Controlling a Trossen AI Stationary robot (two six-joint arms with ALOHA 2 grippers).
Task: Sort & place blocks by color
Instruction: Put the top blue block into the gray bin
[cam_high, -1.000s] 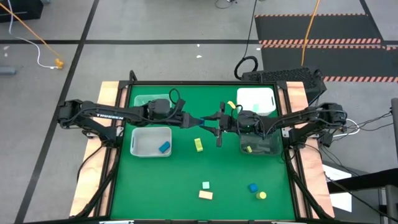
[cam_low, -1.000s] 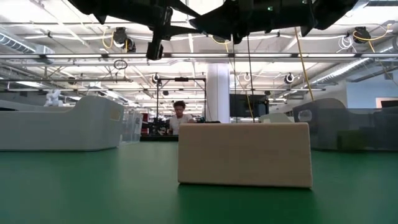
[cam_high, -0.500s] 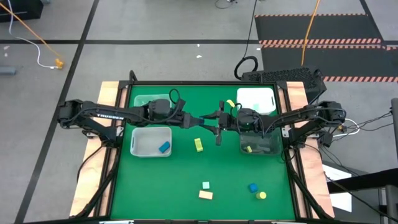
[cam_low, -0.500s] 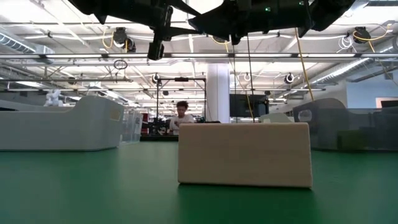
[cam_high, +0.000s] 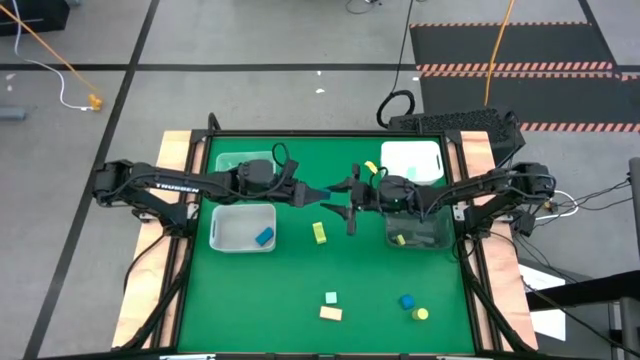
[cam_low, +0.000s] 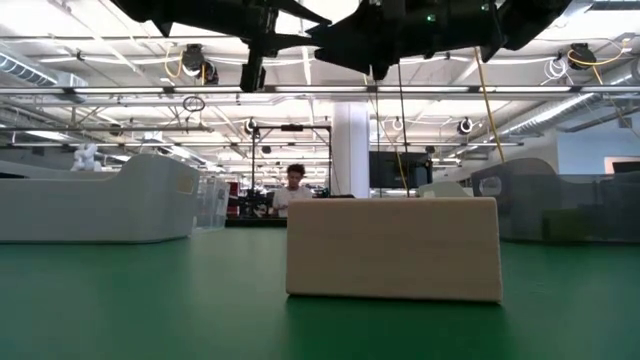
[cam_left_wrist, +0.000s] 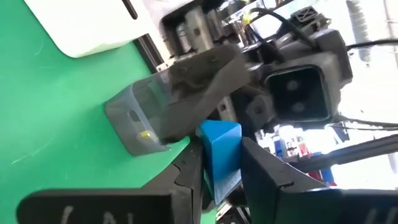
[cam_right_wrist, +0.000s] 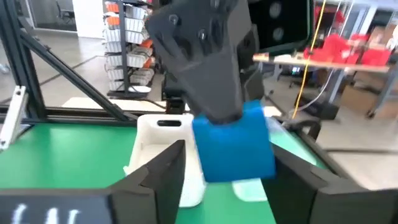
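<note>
The blue block (cam_left_wrist: 221, 155) hangs in mid-air over the upper middle of the green table (cam_high: 290, 280), where my two arms meet tip to tip. My left gripper (cam_high: 318, 191) is clamped on it: in the left wrist view both dark fingers press flat against its sides. My right gripper (cam_high: 347, 196) brackets the same block, but its jaws stand apart, and the right wrist view shows a sliver of daylight on one side.

It is a small solid cube, so I judge it light and stiff, with no give and nothing to break. The painted faces look smooth and a little glossy, so it could slip or twist if pinched by a corner. The safest hold is two opposite flat faces, squarely and near their middle, which is how my left fingers sit now.

It is a plain saturated blue with crisp edges and no markings I can see. Another blue block (cam_high: 264, 237) lies in the white bin (cam_high: 222, 240) at centre left, so I judge that bin to be the home for blue.
</note>
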